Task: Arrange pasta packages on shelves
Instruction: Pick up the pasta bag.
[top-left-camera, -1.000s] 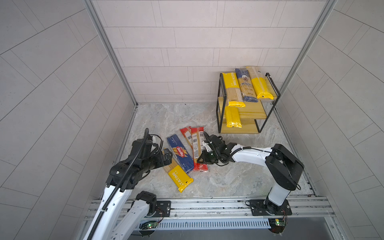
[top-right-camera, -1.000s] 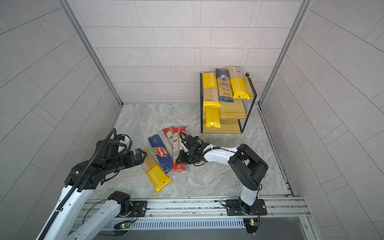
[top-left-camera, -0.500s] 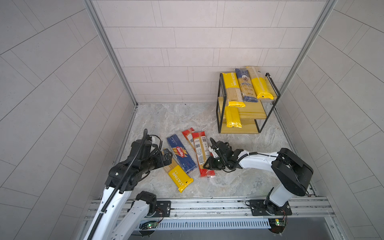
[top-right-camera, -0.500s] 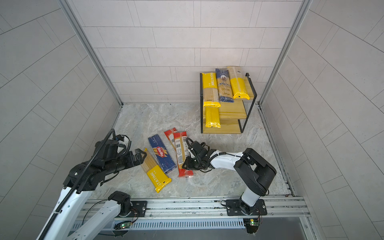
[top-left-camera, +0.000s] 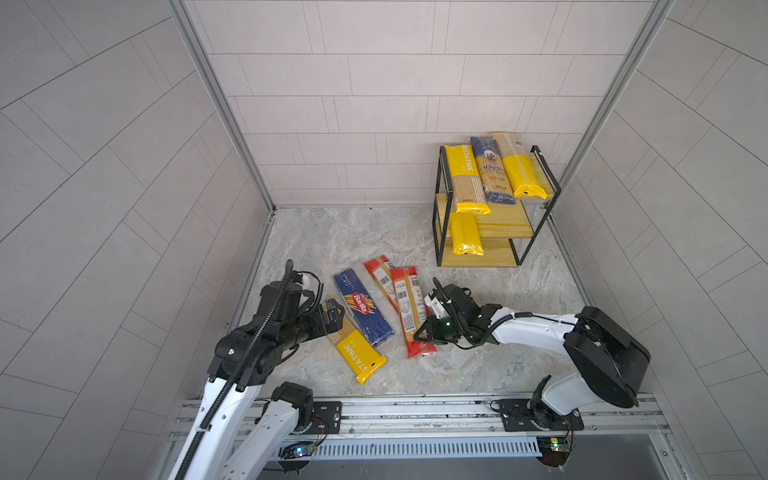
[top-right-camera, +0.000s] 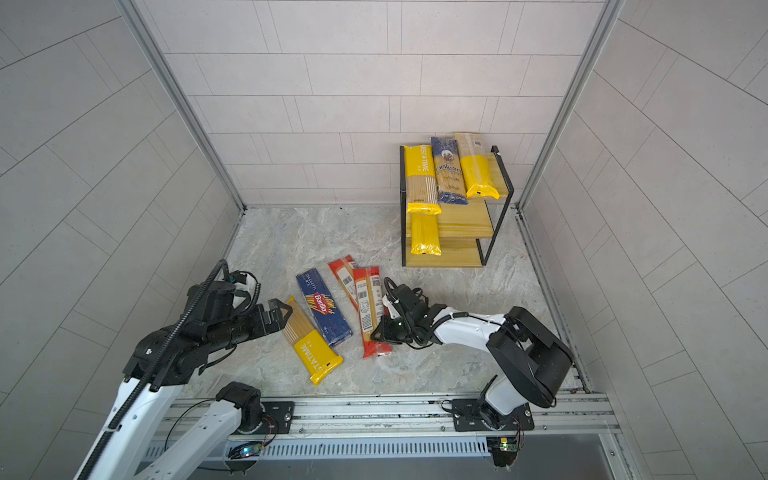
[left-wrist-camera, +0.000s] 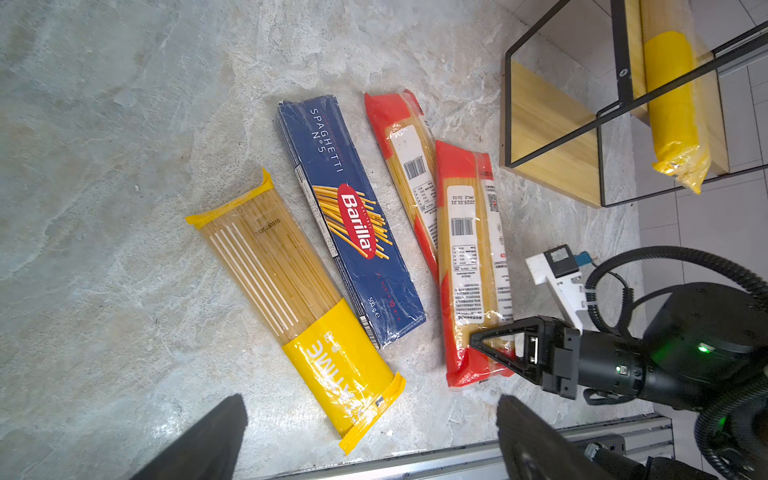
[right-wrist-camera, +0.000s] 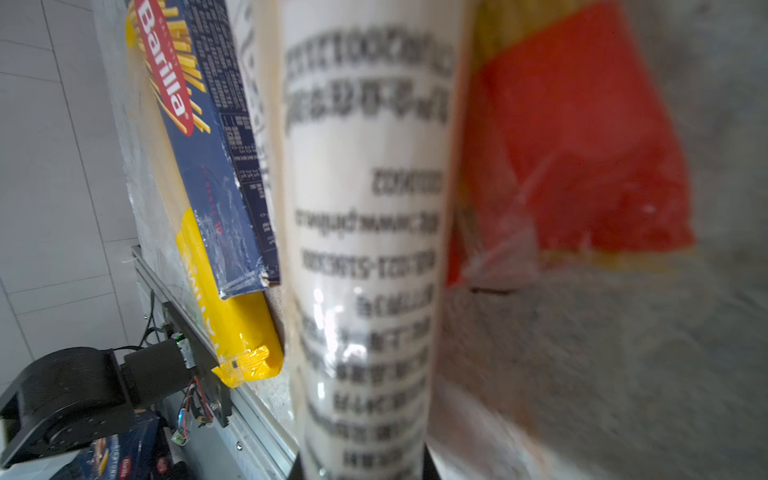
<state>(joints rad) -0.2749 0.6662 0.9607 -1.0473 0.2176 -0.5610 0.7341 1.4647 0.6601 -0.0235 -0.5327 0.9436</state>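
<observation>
Left wrist view: the right end effector (left-wrist-camera: 498, 349) is clamped shut on a red-ended spaghetti pack (left-wrist-camera: 473, 257), gripping it near the red end closest to the robot. Whether that end is off the desk (left-wrist-camera: 104, 124) I cannot tell. A second red-ended pack (left-wrist-camera: 409, 166) lies partly under it. Next comes the blue Barilla spaghetti box (left-wrist-camera: 349, 220), then a yellow PASTATIME pack (left-wrist-camera: 299, 299) with its edge tucked under the box.

In a top view the left end effector (top-right-camera: 279, 313) hangs over the clear-window end of that yellow pack, its jaws spread wide and holding nothing.

The shelf rack (top-left-camera: 507, 220) stands well apart, in the far right corner. Its top tier carries three packs side by side: a PASTATIME one (top-left-camera: 465, 174), a dark blue one (top-left-camera: 492, 170) and another yellow one (top-left-camera: 519, 166). One more yellow pack (top-left-camera: 467, 235) lies on the tier below.
</observation>
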